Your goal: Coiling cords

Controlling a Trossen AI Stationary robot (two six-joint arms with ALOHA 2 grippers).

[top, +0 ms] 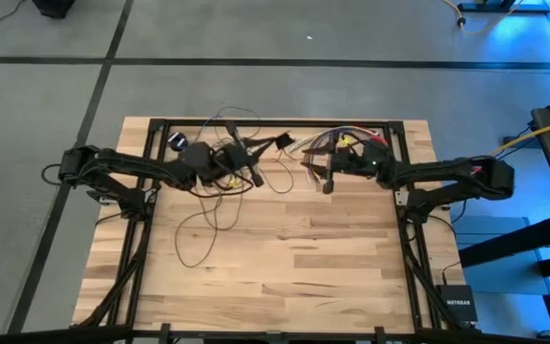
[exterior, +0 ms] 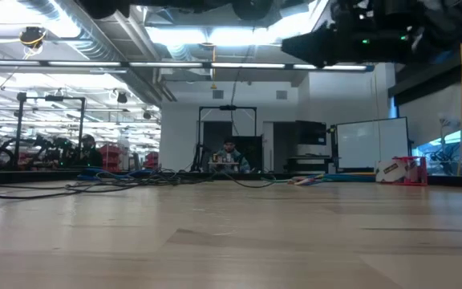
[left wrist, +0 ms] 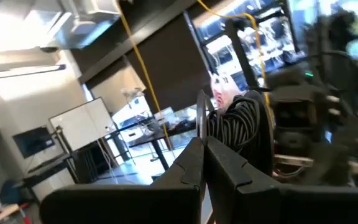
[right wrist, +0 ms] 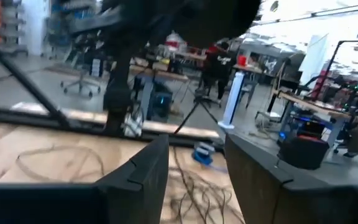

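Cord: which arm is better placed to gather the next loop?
Right, probably. The right gripper is open, with cord strands on the table ahead in its wrist view. The left gripper is shut, a coiled bundle of black cord at its fingertips, so it seems occupied.

From overhead, the cords (top: 220,167) pile up under the left arm's fingers (top: 252,175) in a tangle too fine to trace, and a small black shape shows just right of the fingers. At surface height both arms are cut off by the upper edge. The right arm (left wrist: 328,106) seen from the left wrist is a blur. A seated person (exterior: 229,154) far behind is too small to make out.
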